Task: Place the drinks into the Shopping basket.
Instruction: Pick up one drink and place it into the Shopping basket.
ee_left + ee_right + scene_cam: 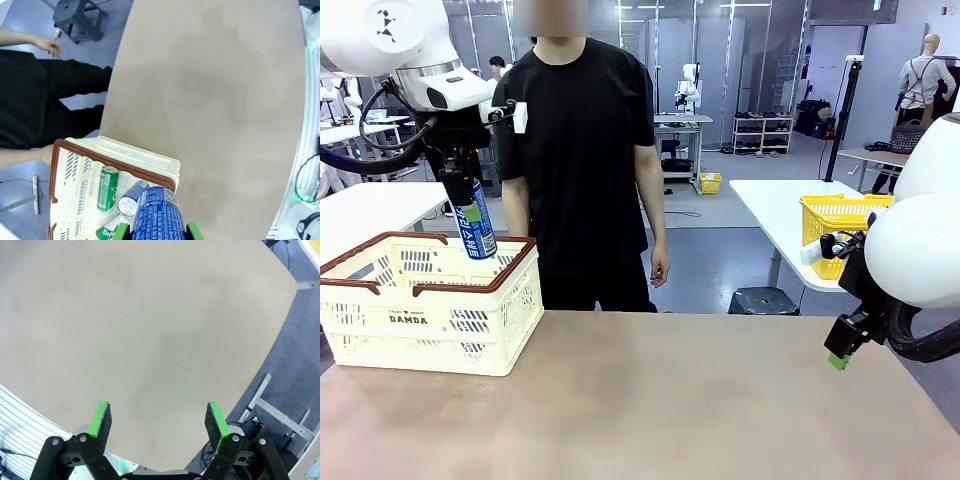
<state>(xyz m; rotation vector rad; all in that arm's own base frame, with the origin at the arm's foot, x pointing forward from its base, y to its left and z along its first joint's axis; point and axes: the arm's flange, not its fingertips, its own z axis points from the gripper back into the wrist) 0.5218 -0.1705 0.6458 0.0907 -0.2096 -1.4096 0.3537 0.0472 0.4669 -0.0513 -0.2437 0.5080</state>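
Cream-white Shopping basket [430,310] on the table's [700,400] left end already holding a green can [107,188], a blue can [131,199] and one more green one. Just above, left gripper [460,195] clamped on a tall blue can [476,228], not yet released. Right gripper [159,422] spread wide, empty, over bare tabletop. Beyond, person [582,160] standing clear, nothing blocking the drop.

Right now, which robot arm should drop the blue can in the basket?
The left. Its tool already grips the blue can right above the Shopping basket. The right tool hangs open, far across the table.
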